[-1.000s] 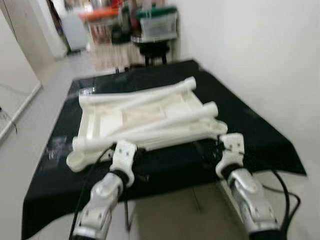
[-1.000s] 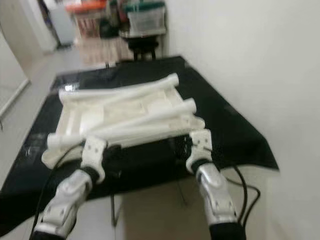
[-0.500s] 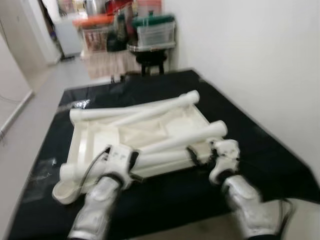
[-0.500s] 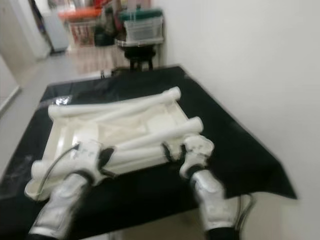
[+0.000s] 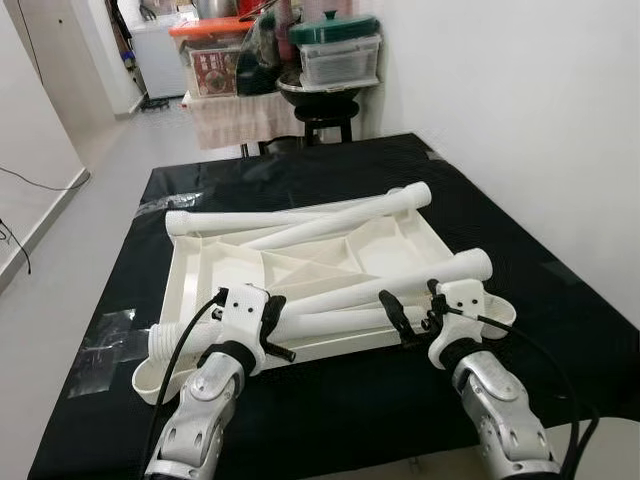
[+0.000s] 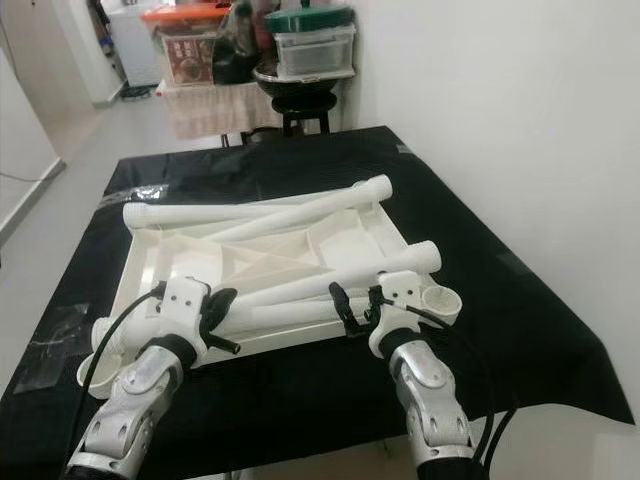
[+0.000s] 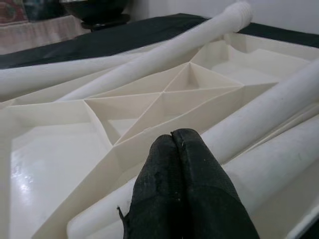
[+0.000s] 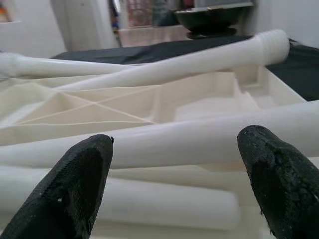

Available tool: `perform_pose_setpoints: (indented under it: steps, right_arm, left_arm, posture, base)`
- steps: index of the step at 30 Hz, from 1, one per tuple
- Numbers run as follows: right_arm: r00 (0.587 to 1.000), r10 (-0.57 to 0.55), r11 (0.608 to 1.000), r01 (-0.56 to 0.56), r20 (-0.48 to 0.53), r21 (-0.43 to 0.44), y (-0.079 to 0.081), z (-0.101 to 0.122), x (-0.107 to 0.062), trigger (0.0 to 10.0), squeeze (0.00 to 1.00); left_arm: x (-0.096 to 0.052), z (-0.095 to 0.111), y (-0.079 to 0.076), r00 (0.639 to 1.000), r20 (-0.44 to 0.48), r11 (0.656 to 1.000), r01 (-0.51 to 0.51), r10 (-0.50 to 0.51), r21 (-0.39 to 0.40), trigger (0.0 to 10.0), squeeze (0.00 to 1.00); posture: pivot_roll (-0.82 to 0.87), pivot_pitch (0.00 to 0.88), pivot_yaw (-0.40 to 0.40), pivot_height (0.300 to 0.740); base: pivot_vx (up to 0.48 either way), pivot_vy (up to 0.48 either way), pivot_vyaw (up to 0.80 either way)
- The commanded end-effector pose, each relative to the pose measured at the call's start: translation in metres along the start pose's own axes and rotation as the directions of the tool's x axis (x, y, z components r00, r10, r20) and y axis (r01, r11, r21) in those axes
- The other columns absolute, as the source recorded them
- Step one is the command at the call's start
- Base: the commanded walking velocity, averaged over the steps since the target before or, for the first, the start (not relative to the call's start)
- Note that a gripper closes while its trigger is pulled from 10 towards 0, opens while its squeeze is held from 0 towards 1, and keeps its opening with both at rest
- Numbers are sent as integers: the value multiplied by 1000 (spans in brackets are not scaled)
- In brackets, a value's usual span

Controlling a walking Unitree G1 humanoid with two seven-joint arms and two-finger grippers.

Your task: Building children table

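Both grippers having advanced over tabletop [image 5: 300,270]: left gripper [image 5: 283,352] fingers pressed together, empty; right gripper [image 5: 400,318] fingers spread, nearing leg [image 5: 400,280]. Advising centring before closing.

Loose white legs [image 5: 330,222] lie crisscross over the upturned tabletop [image 5: 390,235], leaving most of its ribbed pockets in view. Black worktop [image 5: 520,250] is bare to the right of the tabletop and along the near edge. Wall [image 5: 520,100] bounds the right side.

Home room: storage boxes [image 5: 335,50] and pot sitting on stool upper centre, corridor running upper left.
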State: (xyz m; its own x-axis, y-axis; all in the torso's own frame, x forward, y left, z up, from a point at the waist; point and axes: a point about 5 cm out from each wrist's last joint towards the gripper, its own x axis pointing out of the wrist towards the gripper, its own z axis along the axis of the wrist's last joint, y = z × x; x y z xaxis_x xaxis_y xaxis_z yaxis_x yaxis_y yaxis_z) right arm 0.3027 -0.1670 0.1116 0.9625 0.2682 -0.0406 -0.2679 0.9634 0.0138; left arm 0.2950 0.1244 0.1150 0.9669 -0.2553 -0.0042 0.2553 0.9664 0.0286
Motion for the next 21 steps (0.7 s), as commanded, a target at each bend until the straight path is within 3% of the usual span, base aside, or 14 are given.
perform_pose_setpoints:
  steps: [1, 5, 14, 16, 21]
  right_arm:
    - [1000, -4, 1000, 4, 2, 3, -2, 0, -2, 10000, 0]
    - [1000, -1, 1000, 1, 2, 2, -2, 1, -2, 10000, 0]
    - [1000, -10, 1000, 10, 2, -20, -3, 4, -1, 10000, 0]
    - [1000, -19, 999, 19, 4, -38, -3, 5, 0, 10000, 0]
    - [997, -77, 982, 72, -25, -175, -9, 19, 9, 10000, 0]
  left_arm:
    - [-1, -3, -1, 1000, -16, 1000, 0, -1, -12, 10000, 0]
    - [-1, -5, 0, 1000, -27, 1000, -10, 10, -25, 10000, 0]
    - [1, -5, 2, 999, -31, 999, -13, 12, -36, 10000, 0]
    - [1, -5, 2, 999, -31, 999, -14, 13, -37, 10000, 0]
    - [0, -4, 5, 999, -34, 999, -14, 13, -39, 10000, 0]
  posture:
    - [-151, 0, 37, 740]
    - [-150, 0, 33, 740]
    - [-145, 0, 37, 740]
    - [-145, 0, 37, 740]
    - [-138, 0, 50, 740]
  base:
    - [0, -480, 0]
    - [0, -455, 0]
    - [0, 0, 0]
    - [0, 0, 0]
    - [0, 0, 0]
